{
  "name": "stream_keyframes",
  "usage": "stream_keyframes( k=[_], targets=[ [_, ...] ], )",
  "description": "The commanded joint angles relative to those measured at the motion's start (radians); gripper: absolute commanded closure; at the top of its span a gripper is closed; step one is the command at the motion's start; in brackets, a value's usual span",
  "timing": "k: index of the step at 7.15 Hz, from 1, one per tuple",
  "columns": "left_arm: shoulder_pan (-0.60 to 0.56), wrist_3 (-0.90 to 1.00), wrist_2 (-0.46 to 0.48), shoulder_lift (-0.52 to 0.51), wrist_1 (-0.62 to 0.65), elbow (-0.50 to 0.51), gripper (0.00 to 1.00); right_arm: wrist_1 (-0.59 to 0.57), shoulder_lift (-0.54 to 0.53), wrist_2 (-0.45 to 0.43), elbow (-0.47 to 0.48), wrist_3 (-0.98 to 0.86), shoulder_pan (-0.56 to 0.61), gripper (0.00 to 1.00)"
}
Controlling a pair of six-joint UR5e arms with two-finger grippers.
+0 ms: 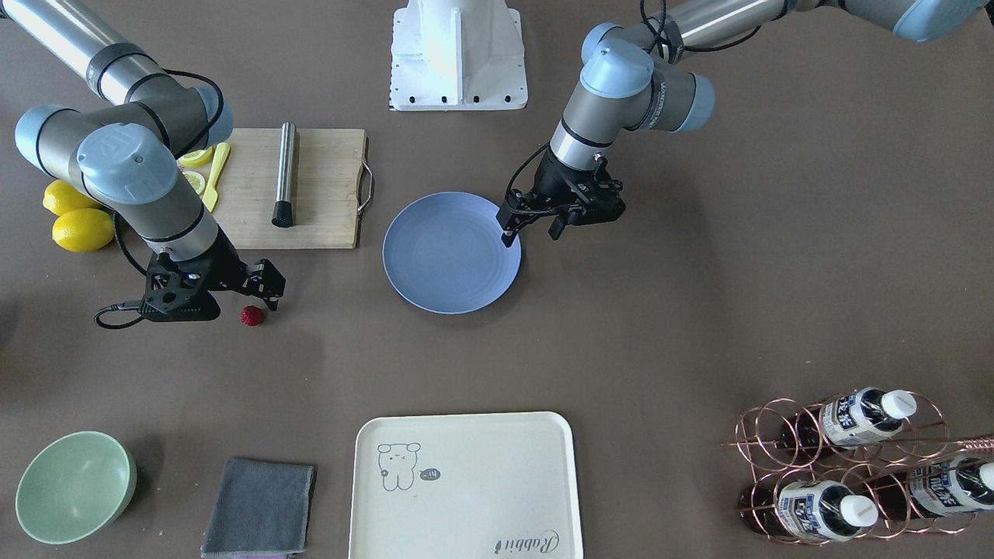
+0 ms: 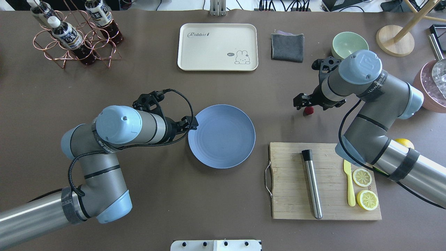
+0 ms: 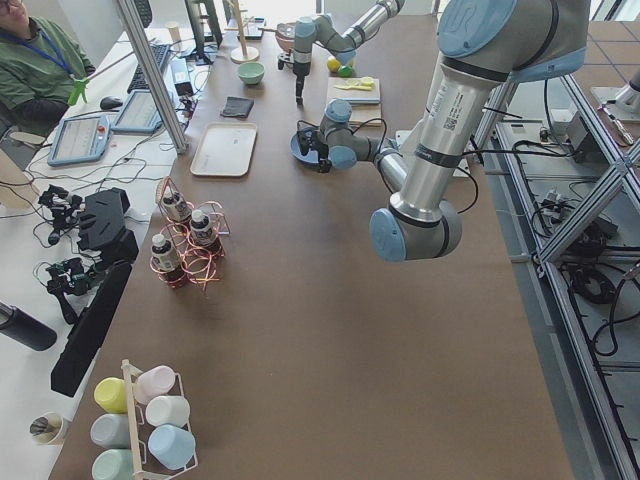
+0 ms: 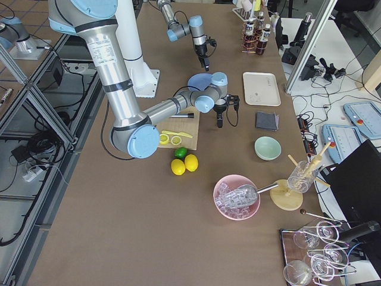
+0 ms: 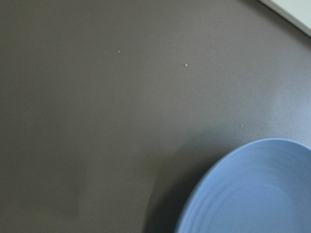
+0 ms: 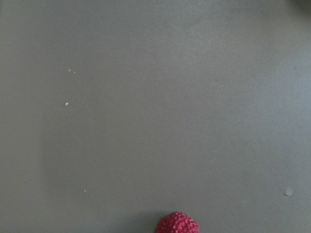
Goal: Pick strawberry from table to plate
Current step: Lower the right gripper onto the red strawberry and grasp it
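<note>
The strawberry point(image 1: 252, 315) point(image 2: 308, 110) is a small dark-red bumpy berry lying on the brown table point(image 1: 660, 326). My right gripper point(image 1: 272, 293) point(image 2: 301, 104) hangs low right beside it, open, with nothing between its fingers. In the right wrist view the strawberry point(image 6: 178, 223) shows only at the bottom edge. The light-blue plate point(image 1: 450, 272) point(image 2: 223, 139) point(image 5: 257, 194) sits mid-table with nothing on it. My left gripper point(image 1: 533, 231) point(image 2: 192, 122) is open and holds nothing, hovering over the plate's rim on the robot's left side.
A wooden cutting board point(image 1: 318, 186) beside the plate carries a steel rod point(image 1: 285, 175), lemon slices and a yellow knife. Whole lemons point(image 1: 78, 225) lie past it. A cream tray point(image 1: 466, 481), grey cloth point(image 1: 260, 505), green bowl point(image 1: 74, 485) and bottle rack point(image 1: 854, 466) line the far side.
</note>
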Motion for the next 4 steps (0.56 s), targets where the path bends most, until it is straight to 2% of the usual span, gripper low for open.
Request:
stream_keyframes(
  k=[1, 2, 3, 4],
  targets=[
    [-0.014, 0.001, -0.006, 0.000, 0.000, 0.000, 0.02, 0.021, 0.005, -0.008, -0.018, 0.001, -0.007, 0.11],
    [-0.016, 0.001, -0.006, 0.000, 0.002, 0.000, 0.02, 0.021, 0.005, -0.011, -0.018, 0.002, -0.007, 0.57],
    [-0.017, 0.002, -0.008, 0.000, 0.003, 0.000, 0.02, 0.023, 0.005, -0.011, -0.018, 0.000, -0.007, 0.93],
    [-0.019, 0.023, -0.005, 0.000, 0.006, -0.002, 0.02, 0.023, 0.007, -0.011, -0.013, 0.000, -0.007, 1.00]
  ],
)
